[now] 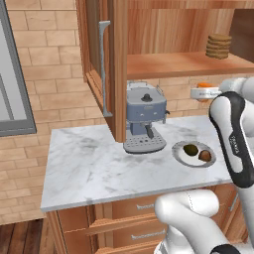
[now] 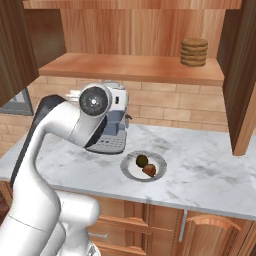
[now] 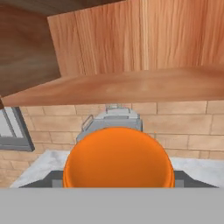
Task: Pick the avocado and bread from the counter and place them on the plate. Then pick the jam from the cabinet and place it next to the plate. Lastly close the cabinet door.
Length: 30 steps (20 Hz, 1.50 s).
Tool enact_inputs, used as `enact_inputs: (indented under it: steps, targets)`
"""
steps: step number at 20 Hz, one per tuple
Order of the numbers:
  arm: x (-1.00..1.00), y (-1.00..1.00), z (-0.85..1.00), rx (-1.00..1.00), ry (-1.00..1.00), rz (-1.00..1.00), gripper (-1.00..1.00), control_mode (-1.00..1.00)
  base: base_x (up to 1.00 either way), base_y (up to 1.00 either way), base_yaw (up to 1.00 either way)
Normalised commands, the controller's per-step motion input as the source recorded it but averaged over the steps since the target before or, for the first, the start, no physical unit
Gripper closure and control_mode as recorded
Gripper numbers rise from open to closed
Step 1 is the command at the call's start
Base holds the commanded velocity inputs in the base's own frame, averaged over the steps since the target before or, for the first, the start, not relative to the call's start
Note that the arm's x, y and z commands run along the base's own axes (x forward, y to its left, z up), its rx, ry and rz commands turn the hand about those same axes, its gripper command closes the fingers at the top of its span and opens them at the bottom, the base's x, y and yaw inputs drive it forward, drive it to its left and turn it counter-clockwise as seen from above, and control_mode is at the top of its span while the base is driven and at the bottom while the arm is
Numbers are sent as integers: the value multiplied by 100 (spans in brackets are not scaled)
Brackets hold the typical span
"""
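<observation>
Below the cabinet shelf [image 3: 131, 87], the orange-lidded jam [image 3: 117, 158] sits within the claw [image 1: 204, 92].

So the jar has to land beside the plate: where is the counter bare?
Bare marble lies right of the plate toward the counter's end, and left of the coffee machine. It is crowded between machine and plate. The gripper holds the jam.

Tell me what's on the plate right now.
On the plate lie the dark green avocado and the brown bread, side by side. The plate's surface beneath them is covered.
</observation>
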Motion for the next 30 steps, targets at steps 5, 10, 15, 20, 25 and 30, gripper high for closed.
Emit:
enact_inputs:
  steps: [5, 10, 15, 20, 25, 30]
  targets:
    - [-29, 0, -37, 0, 1, 30, 100, -100, 0, 0, 0]
    - [-26, 3, -46, -7, 2, 29, 100, -100, 0, 0, 0]
    - [-26, 17, -44, -10, 0, 19, 100, -100, 0, 0, 0]
    - [-38, -5, -11, -2, -2, 0, 100, -100, 0, 0, 0]
    - [-19, -28, -16, 0, -4, -8, 100, -100, 0, 0, 0]
    - [-2, -38, -11, 0, 0, -18, 100, -100, 0, 0, 0]
